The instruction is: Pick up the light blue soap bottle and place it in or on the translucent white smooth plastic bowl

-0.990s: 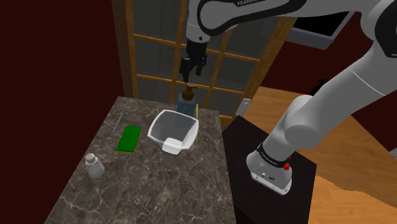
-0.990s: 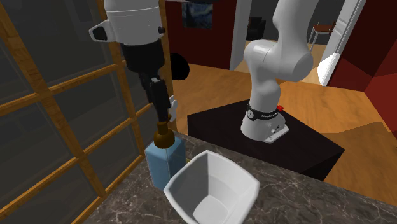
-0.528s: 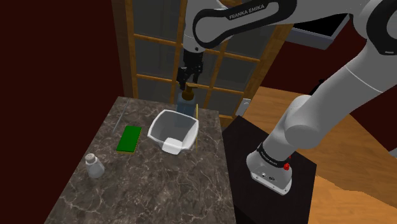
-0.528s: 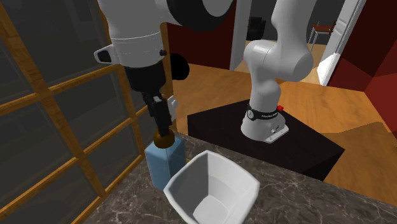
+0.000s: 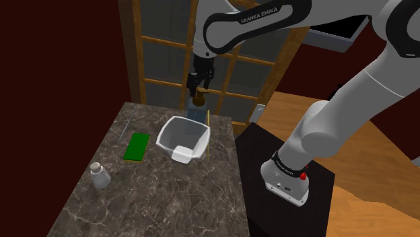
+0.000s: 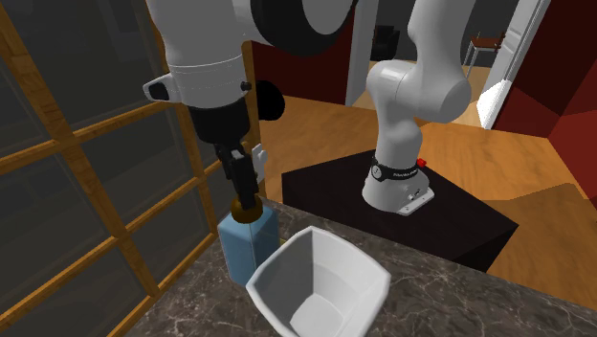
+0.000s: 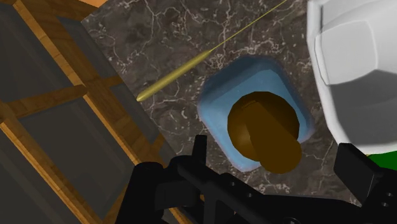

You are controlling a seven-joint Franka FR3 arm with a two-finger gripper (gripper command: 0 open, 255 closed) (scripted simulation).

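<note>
Right now the gripper [image 6: 246, 191] hangs straight down over the light blue soap bottle [image 6: 247, 244]. The bottle stands up tall at the far edge of the stone table [image 5: 168, 195], close to the window with the wooden frame [image 6: 96, 220]. Its long side points straight up, so its brown cap [image 7: 261, 127] is the part that meets the hand.

In the wrist view the two black fingers [image 7: 149, 184] are spread apart. The cap sits in the gap between them, about in the middle, and neither finger touches it. From the second exterior view the fingertips look low enough to be beside the cap, but I cannot tell just how far down they reach. Nothing is held yet.

The white bowl [image 5: 195, 138] sits just beside the bottle, on the side nearer the shoulder camera. A thin gold stick [image 7: 184, 70] lies on the table next to the bottle, on the side away from the bowl.

I think the next move is a squeeze on the cap. The cap is round and small, so the bottle could tip or slip if the fingers close off to one side. After that it is a lift and a short trip over to the bowl.
</note>
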